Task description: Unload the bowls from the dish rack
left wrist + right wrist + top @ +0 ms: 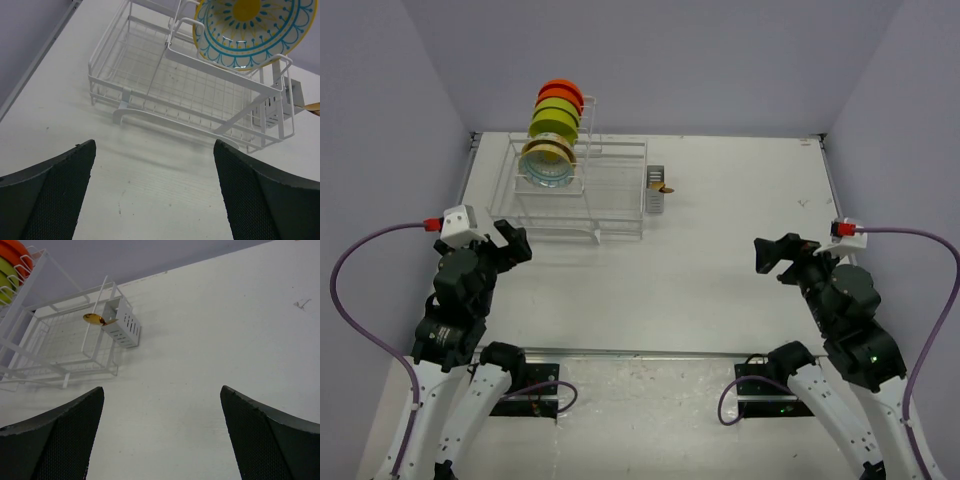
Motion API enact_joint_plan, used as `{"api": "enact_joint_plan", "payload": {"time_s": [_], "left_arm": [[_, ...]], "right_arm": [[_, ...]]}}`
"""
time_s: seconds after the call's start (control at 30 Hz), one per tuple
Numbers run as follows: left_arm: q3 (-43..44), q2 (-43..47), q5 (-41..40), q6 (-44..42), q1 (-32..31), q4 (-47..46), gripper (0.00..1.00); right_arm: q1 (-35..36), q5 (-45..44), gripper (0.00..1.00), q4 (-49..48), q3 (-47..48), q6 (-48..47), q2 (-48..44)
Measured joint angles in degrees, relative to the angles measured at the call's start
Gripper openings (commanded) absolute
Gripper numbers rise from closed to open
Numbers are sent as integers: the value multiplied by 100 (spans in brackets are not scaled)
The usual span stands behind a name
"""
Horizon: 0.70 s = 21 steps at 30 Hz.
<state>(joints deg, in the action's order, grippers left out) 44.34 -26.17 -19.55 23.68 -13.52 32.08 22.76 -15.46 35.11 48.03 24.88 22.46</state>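
Observation:
The white wire dish rack stands at the far left of the table. Several bowls stand on edge in its upright tower: orange-red ones at the back, lime-green ones in the middle, and a cream bowl with a flower pattern in front. My left gripper is open and empty, just in front of the rack's near left corner. In the left wrist view the gripper faces the rack and the flower bowl. My right gripper is open and empty over bare table; the right wrist view shows the same.
A small white cutlery caddy hangs on the rack's right end, with a gold utensil sticking out of it. The rack's low tray holds nothing. Grey walls close in the table at the back and sides.

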Motion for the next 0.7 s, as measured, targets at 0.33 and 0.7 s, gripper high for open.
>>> {"api": "enact_joint_plan", "payload": {"time_s": [0.33,0.7], "left_arm": [[13,37,-210,448,2,243,100],[1261,0,1084,1886,2,444,100]], "right_arm": [[0,28,99,-4,0,63,87],[2,402,99,-52,-2,107,-79]]}}
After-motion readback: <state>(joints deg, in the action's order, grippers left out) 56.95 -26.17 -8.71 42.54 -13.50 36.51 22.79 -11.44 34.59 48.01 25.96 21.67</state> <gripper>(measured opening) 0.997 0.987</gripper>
